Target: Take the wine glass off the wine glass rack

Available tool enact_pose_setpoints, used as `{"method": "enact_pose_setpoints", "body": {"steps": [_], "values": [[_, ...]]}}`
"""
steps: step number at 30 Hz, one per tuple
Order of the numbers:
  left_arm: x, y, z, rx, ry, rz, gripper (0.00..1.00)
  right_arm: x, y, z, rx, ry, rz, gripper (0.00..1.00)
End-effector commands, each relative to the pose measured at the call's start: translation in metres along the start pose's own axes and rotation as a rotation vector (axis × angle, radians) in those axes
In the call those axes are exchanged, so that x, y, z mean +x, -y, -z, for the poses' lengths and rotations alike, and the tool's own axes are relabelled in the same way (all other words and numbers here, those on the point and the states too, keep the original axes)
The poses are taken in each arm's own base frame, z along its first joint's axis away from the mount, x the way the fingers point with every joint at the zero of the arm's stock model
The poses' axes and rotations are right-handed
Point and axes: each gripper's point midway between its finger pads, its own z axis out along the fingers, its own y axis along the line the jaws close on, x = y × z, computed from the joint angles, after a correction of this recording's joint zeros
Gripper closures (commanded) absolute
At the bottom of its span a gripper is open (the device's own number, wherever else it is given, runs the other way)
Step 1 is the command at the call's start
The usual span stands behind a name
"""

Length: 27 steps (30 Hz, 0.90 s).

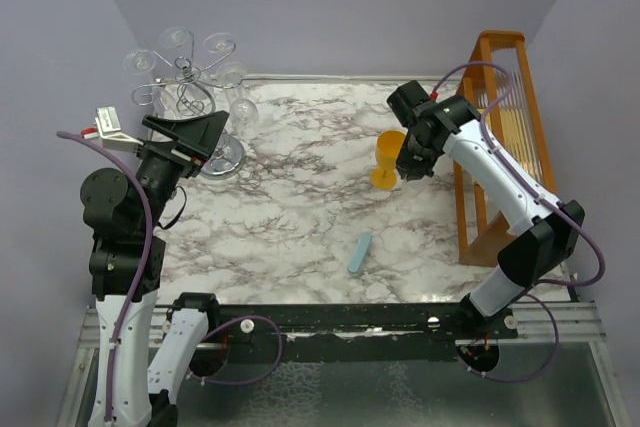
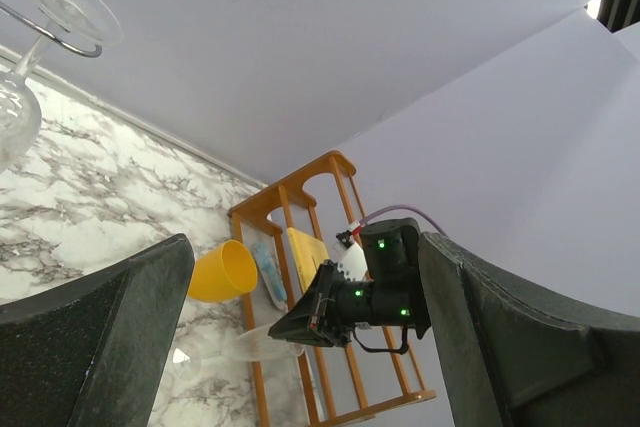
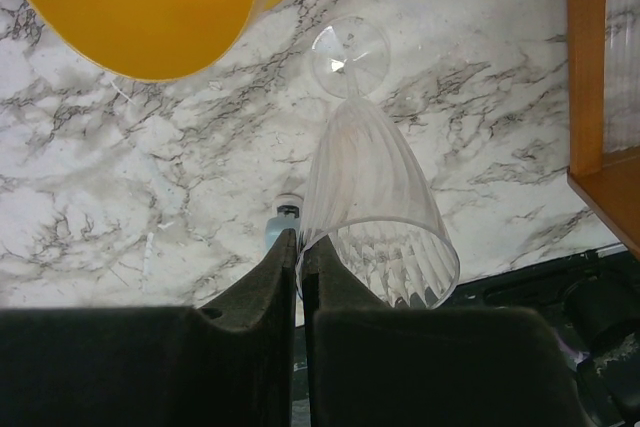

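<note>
The silvery wire wine glass rack stands at the far left with several clear glasses hanging upside down from its looping arms; its round base is on the marble. One hanging glass shows in the left wrist view. My left gripper is open and empty, up by the rack's hanging glasses. My right gripper is shut on the rim of a clear ribbed wine glass, held upright with its foot down, over the table's right side.
A yellow goblet stands just left of my right gripper. A light blue object lies on the marble table near the front. A tall orange wooden slatted rack stands along the right edge.
</note>
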Motion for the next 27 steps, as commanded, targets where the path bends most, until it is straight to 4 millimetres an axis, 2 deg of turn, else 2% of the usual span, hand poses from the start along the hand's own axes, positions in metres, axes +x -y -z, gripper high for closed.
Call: {"method": "enact_pose_setpoints", "body": {"steps": [1, 6, 14, 16, 20, 25, 27], "values": [[-0.008, 0.011, 0.006, 0.019, 0.035, -0.027, 0.03, -0.008, -0.001, -0.002, 0.025, 0.019, 0.021, 0.98], [-0.008, 0.012, 0.007, 0.021, 0.037, -0.028, 0.03, -0.009, -0.006, -0.003, 0.016, 0.015, 0.027, 0.89], [-0.008, 0.012, 0.011, 0.014, 0.040, -0.035, 0.03, -0.011, -0.008, 0.005, -0.011, 0.020, 0.036, 0.66], [-0.008, 0.011, 0.011, 0.012, 0.040, -0.035, 0.03, -0.012, -0.007, 0.009, -0.022, 0.028, 0.034, 0.62], [-0.008, 0.011, 0.011, 0.010, 0.037, -0.033, 0.03, -0.015, -0.004, 0.021, -0.048, 0.054, 0.026, 0.47], [-0.007, 0.009, 0.010, 0.006, 0.036, -0.034, 0.03, -0.024, -0.004, 0.041, -0.095, 0.106, 0.028, 0.42], [-0.007, 0.008, 0.010, 0.002, 0.034, -0.041, 0.03, -0.030, -0.005, 0.050, -0.116, 0.134, 0.026, 0.36]]}}
